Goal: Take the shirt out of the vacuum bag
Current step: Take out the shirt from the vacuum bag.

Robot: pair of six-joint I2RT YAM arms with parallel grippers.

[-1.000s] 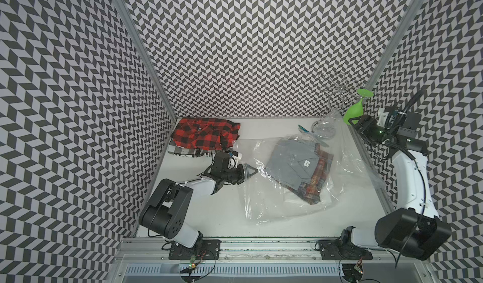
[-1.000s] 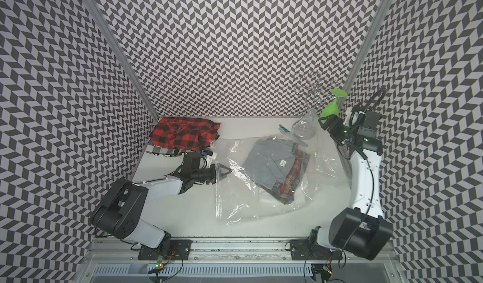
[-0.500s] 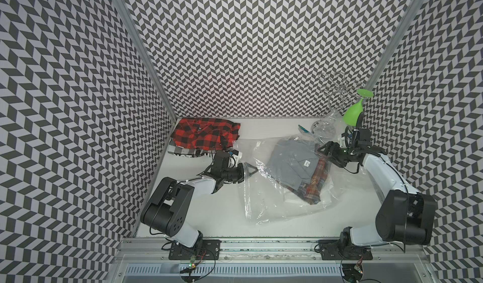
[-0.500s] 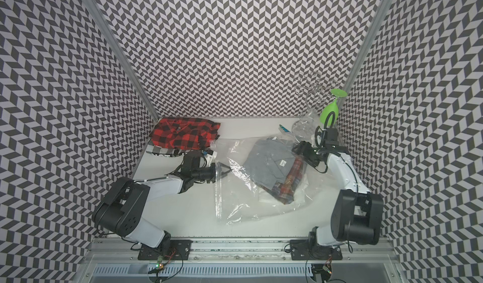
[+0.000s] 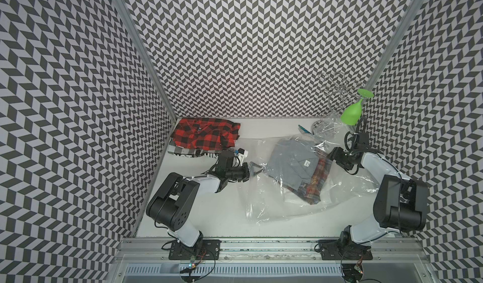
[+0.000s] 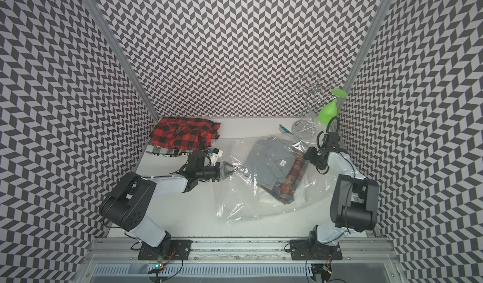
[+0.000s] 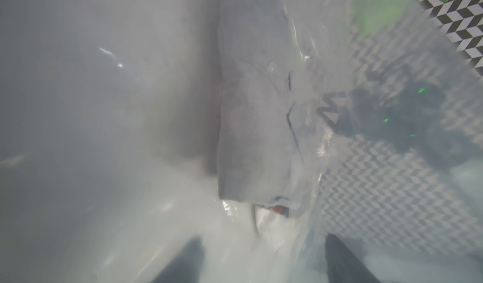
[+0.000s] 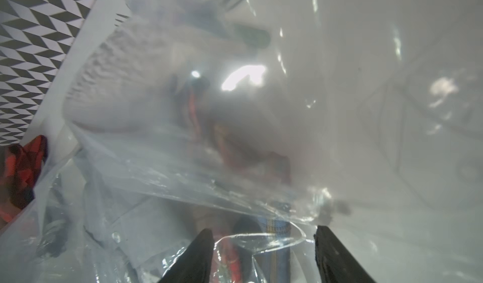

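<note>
The vacuum bag (image 5: 264, 206) (image 6: 235, 206) lies crinkled on the white table. Inside it a folded grey shirt (image 5: 292, 164) (image 6: 271, 161) rests on a plaid one (image 5: 317, 182). My left gripper (image 5: 257, 170) (image 6: 230, 172) is at the bag's left edge. In the left wrist view its jaws (image 7: 264, 263) stand wide apart with hazy plastic draped over them and the grey shirt (image 7: 251, 138) ahead. My right gripper (image 5: 329, 155) (image 6: 305, 155) is low at the bag's right side. Its fingers (image 8: 198, 253) are apart, with a fold of plastic and plaid cloth between them.
A red-and-black checked shirt (image 5: 206, 135) lies at the back left on a black-and-white printed cloth (image 5: 188, 152). At the back right a wire rack (image 5: 337, 91) holds an upside-down green glass (image 5: 352, 113). Patterned walls close in three sides.
My right arm swung down from beside the rack to the bag's right side, and its jaws narrowed. The left arm stayed at the bag's left edge, jaws slightly wider.
</note>
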